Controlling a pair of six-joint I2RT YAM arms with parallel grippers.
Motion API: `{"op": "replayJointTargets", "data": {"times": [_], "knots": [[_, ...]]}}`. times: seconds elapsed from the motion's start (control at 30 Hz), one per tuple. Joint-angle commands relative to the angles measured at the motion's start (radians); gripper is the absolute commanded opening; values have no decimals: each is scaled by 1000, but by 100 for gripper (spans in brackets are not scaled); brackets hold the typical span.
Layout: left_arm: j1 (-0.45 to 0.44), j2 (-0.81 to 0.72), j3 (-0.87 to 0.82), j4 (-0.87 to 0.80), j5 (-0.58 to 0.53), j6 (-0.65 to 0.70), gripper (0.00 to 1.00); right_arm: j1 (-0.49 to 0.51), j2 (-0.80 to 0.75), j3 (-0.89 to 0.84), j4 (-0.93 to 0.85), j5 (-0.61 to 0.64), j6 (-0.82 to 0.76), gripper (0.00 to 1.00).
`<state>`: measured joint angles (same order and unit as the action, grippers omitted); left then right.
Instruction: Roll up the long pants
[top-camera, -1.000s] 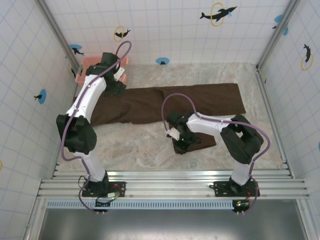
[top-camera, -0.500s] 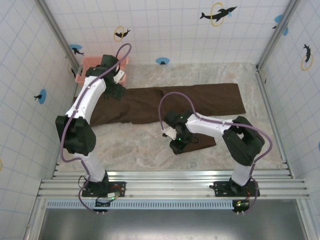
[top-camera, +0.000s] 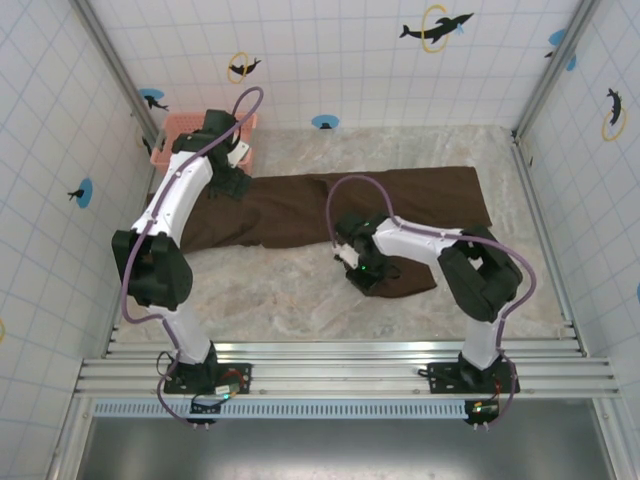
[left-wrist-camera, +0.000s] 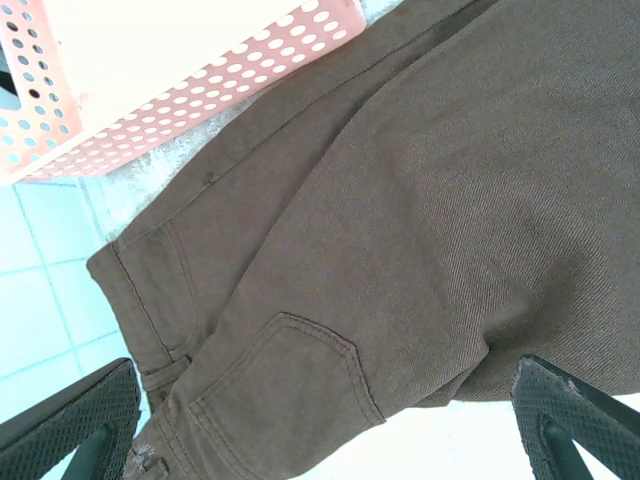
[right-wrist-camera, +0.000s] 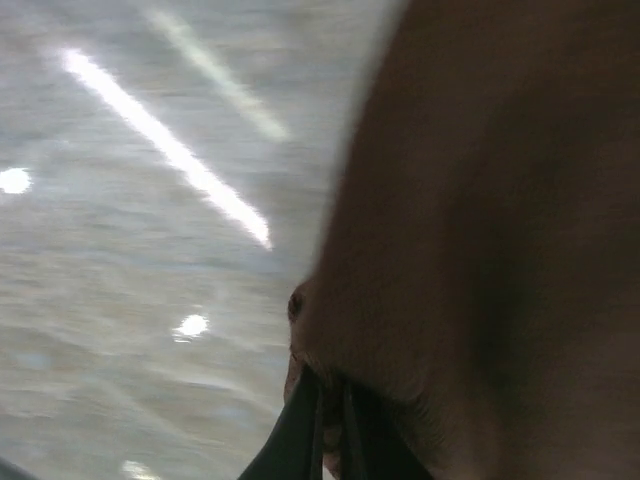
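The marbled table (top-camera: 280, 295) carried the long pants (top-camera: 400, 205), spread flat with the waistband just beside the pink perforated basket (top-camera: 172, 132) and the legs stretching away from it. The left gripper (left-wrist-camera: 320, 425) hung over the waistband beside the basket, jaws wide apart and holding nothing. The right gripper (right-wrist-camera: 325, 425), well apart from the basket, was pinched tight on one leg's cloth edge
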<state>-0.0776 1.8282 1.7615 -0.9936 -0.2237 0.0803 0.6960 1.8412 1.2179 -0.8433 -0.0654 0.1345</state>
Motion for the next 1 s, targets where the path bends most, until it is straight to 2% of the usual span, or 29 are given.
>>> {"op": "replayJointTargets", "data": {"times": [0.0, 0.13, 0.33, 0.53, 0.7, 0.87, 0.9, 0.93, 0.97], "knots": [[7, 11, 35, -24, -12, 17, 98, -173, -106, 106, -20, 178, 5, 0], [6, 16, 31, -24, -5, 21, 98, -343, -53, 274, -39, 310, -42, 0], [6, 1, 21, -34, 19, 11, 98, -509, 111, 508, -54, 428, -69, 0], [7, -3, 10, -54, 33, -5, 97, -614, 265, 697, -52, 496, -51, 0], [5, 9, 21, -84, 46, -20, 97, -654, 406, 874, -66, 559, -49, 0], [7, 16, 33, -112, 6, -30, 98, -692, 579, 1094, -123, 611, -35, 0], [7, 14, 33, -118, -5, -32, 98, -695, 610, 1137, -139, 619, -32, 6], [7, 14, 33, -123, -16, -33, 97, -698, 647, 1192, -155, 620, -30, 21], [7, 11, 33, -128, -27, -34, 98, -698, 674, 1231, -165, 620, -32, 27]]}}
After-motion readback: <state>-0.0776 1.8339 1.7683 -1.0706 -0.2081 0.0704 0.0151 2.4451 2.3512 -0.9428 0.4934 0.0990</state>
